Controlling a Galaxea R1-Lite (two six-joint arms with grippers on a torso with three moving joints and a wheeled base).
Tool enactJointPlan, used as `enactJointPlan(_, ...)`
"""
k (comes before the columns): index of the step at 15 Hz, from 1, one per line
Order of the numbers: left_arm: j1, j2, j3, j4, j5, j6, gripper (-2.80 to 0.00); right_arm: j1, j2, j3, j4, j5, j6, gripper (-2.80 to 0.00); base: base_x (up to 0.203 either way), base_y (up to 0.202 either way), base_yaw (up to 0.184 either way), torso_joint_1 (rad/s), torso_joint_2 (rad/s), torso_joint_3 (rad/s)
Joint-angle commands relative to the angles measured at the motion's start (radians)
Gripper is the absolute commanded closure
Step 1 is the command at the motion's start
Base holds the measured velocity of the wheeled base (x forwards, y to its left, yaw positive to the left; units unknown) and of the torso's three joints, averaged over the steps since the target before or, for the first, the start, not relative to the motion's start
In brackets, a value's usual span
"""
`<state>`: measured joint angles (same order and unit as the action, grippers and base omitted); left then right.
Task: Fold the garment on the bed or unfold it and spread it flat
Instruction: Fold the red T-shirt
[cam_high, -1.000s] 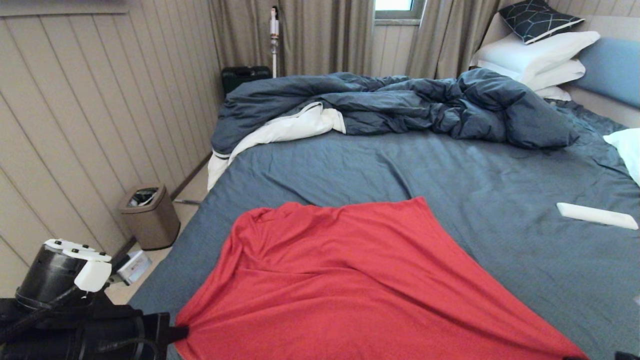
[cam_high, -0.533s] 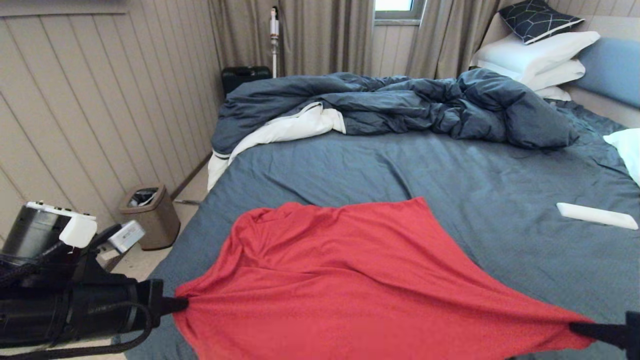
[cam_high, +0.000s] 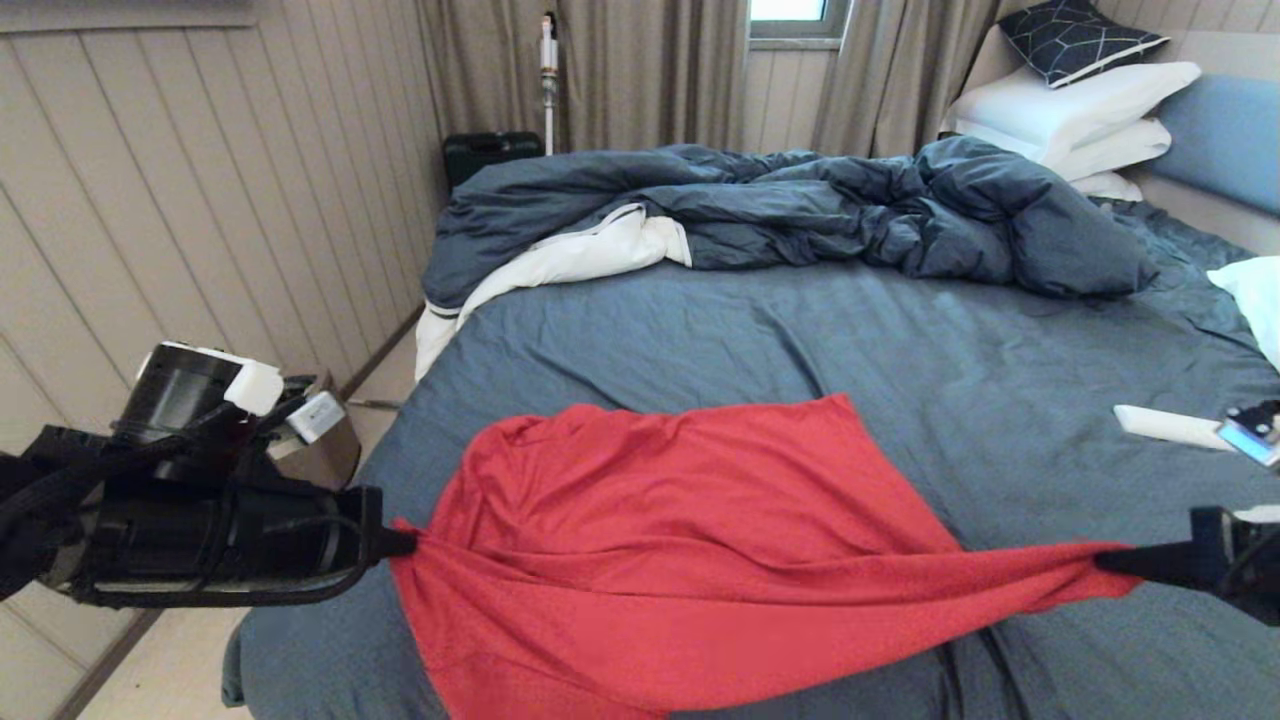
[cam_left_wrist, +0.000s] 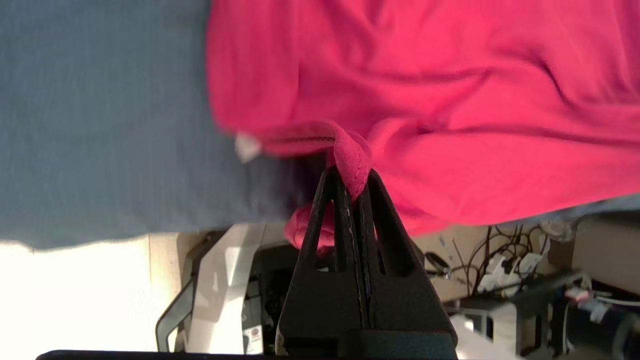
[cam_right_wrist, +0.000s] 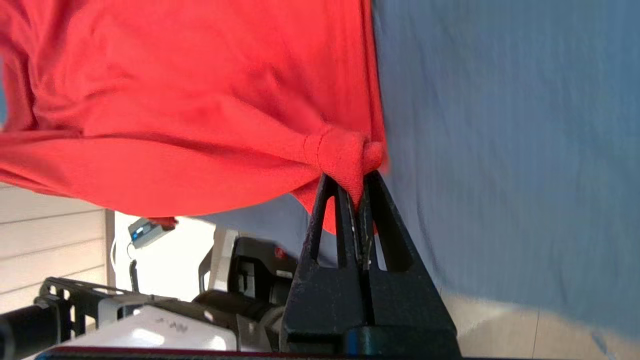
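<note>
The red garment (cam_high: 690, 540) lies across the near part of the bed (cam_high: 800, 330), its far edge flat on the blue-grey sheet and its near edge lifted and stretched between my two grippers. My left gripper (cam_high: 405, 543) is shut on the garment's near left corner, a bunched hem (cam_left_wrist: 350, 160) pinched at the fingertips. At the right, my right gripper (cam_high: 1105, 563) is shut on the near right corner, a bunched fold (cam_right_wrist: 345, 160) between its tips. The garment (cam_right_wrist: 200, 100) shows plain red only; no print is visible.
A rumpled dark blue duvet (cam_high: 800, 210) lies across the far side of the bed, white pillows (cam_high: 1070, 120) stacked at the head on the right. A white flat object (cam_high: 1175, 428) rests on the sheet at the right. A brown bin (cam_high: 330, 455) stands on the floor behind my left arm.
Both grippers have risen and moved forward over the bed, carrying the garment's near corners. The near edge has lifted off the bed and pulled taut; the far edge has stayed put.
</note>
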<state>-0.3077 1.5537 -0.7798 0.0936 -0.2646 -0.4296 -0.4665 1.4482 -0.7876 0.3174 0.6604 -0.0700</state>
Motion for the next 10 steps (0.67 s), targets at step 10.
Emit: enactJointPlan(10, 0.076, 0.248, -0.148, 0.0, -0.036, -0.005, 0.0, 0.18, 0.393, -0.3, 0.002, -0.064, 0.043, 0.0, 0.0, 0.0, 0.0, 0.0, 0.0, 0.0)
